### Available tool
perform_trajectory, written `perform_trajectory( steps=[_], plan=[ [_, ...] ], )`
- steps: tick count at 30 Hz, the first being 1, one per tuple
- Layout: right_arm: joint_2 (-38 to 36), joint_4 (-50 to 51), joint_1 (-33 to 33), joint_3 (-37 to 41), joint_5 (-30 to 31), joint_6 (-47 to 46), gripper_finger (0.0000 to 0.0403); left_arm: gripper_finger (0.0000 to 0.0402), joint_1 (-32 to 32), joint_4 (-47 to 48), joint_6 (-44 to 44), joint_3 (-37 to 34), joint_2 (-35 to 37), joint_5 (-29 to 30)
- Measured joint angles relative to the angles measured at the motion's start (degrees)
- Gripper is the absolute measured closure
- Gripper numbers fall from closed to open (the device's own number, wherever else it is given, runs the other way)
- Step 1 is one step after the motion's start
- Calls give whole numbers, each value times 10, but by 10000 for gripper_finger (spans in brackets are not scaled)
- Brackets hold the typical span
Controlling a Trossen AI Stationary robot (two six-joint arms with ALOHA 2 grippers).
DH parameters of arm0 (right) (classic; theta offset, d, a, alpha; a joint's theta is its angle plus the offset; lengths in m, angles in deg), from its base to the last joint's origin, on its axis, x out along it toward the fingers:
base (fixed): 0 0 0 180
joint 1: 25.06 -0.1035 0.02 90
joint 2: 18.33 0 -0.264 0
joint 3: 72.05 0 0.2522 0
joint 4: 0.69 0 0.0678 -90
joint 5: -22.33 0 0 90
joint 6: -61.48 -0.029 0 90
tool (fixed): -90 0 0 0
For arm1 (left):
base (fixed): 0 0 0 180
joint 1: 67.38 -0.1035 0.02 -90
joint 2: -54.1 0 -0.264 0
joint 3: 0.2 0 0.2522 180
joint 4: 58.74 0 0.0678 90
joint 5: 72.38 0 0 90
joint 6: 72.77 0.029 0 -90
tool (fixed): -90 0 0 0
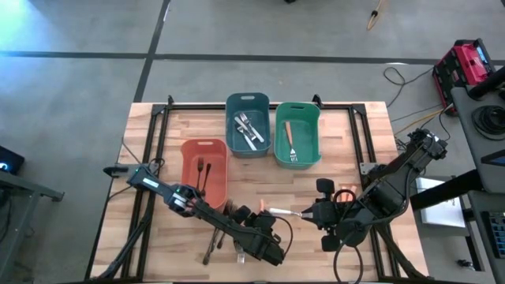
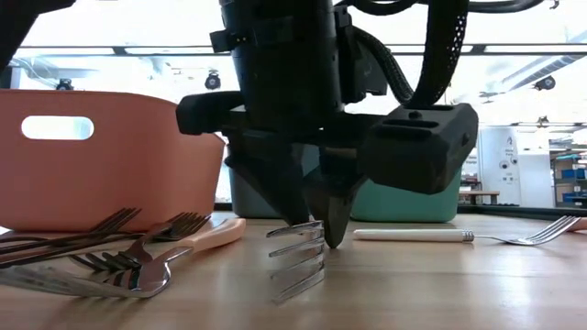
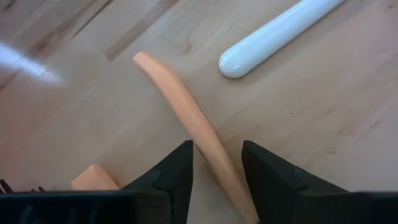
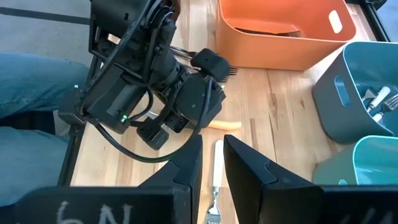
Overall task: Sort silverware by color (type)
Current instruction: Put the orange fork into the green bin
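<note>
My left gripper [image 2: 312, 229] stands near the table's front edge, closing on an orange-handled fork [image 3: 186, 112]. Its tines [image 2: 298, 261] show below the fingertips. A white-handled fork [image 1: 278, 211] lies just beyond it on the wood. A heap of bronze and silver forks [image 2: 92, 261] lies toward the left edge, with a second orange handle [image 2: 211, 234] at its edge. The salmon bin [image 1: 205, 150] holds a dark fork, the blue bin [image 1: 247, 102] holds silver pieces and the green bin [image 1: 297, 110] holds an orange-handled fork. My right gripper [image 4: 212, 165] waits high above the table's right half, open by a narrow gap and holding nothing. My left gripper has the fork between its two still-open fingers at the tine end of the orange handle [image 3: 227, 180]. The fingers [image 2: 289, 206] slant down from above. The fork is turned on its edge, its tines stacked one above another. Its handle runs out ahead over the wood, and I cannot tell whether the lowest tine touches the table.
The three bins stand in a row at the table's far middle. A black frame runs along the table's edges. Bare wood lies between the bins and the forks. A person's leg in jeans [image 4: 31, 93] shows beside the table.
</note>
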Motion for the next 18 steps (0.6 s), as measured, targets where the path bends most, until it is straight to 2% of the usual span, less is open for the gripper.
perform_trajectory(
  steps=[3, 9, 18],
  plan=[
    [0, 0, 0, 0, 0, 0, 346, 301, 0, -2, 5, -1, 0, -1],
    [0, 0, 0, 3, 0, 0, 346, 381, 0, 0, 11, -1, 0, -6],
    [0, 0, 0, 28, 0, 0, 346, 380, 2, 27, 14, 13, 1, 1]
  ],
)
